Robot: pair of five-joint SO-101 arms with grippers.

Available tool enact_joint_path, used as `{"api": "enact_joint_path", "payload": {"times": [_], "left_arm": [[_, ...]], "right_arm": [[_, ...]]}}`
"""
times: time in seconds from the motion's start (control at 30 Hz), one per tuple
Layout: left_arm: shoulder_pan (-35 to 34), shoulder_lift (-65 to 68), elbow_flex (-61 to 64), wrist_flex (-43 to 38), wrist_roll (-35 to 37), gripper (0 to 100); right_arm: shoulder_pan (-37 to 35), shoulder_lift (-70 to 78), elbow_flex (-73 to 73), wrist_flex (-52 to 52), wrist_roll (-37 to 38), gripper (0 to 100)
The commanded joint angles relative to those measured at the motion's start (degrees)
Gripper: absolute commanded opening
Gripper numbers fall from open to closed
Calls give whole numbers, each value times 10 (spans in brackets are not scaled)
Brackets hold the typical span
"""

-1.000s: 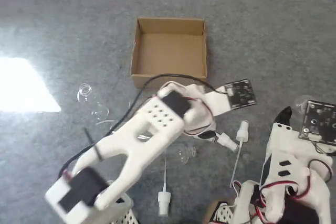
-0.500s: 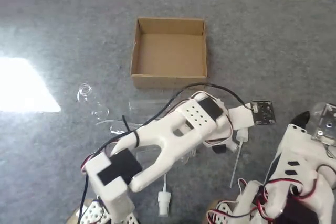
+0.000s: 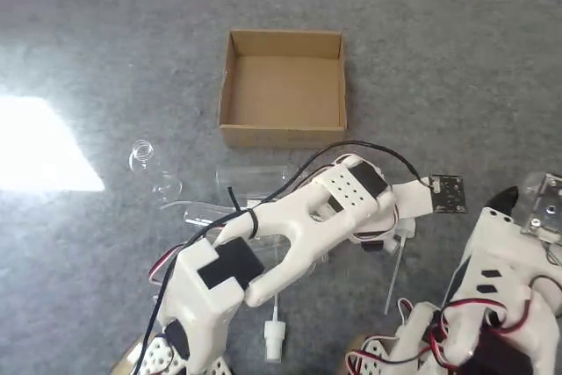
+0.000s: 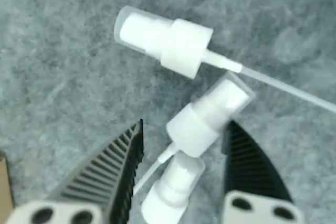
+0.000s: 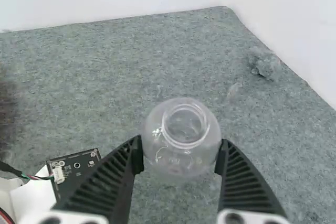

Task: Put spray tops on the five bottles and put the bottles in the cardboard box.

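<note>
The left gripper (image 4: 185, 125) stands open just above the grey felt-like table top (image 4: 47, 51). Its two black ribbed jaws straddle a white plastic spray top with a clear cap (image 4: 207, 115), which lies slantwise between the fingertips, nearer one jaw than the other and not yet pinched. This looks like the set-up for picking it up. The spot is crowded. A second spray top (image 4: 164, 42) lies just beyond the fingertips, with its thin dip tube (image 4: 294, 85) trailing off to the side, and a third spray top (image 4: 173, 190) lies back toward the gripper's base, close against the middle one. Closing here could catch or nudge a neighbour, which is probably why the jaws are spread so wide. The right gripper (image 5: 180, 141) is clamped on a clear round plastic bottle (image 5: 181, 129), with a jaw on each side of its belly and the open neck pointing up at the wrist. It is most likely held mouth-up so that a top can be pushed in. The brown cardboard box (image 3: 283, 135) sits well beyond the left gripper's reach point. Loose clear bottles (image 3: 140, 154) lie uncapped on the table, well apart from both grippers, so the capping seems barely begun.
</note>
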Motion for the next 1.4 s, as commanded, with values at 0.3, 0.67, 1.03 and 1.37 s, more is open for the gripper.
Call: {"api": "enact_joint_path", "payload": {"times": [0.3,0.67,1.03,1.37], "left_arm": [[30,-3,-27,-6,-28,190],[37,-2,-27,4,-47,89],[34,-9,-26,4,-43,30],[-8,-105,-25,20,2,30]], "right_arm": [[4,-4,-7,-15,8,137],[4,-4,-7,-15,8,136],[4,-4,-7,-15,8,134],[4,-4,-7,-15,8,134]]}}
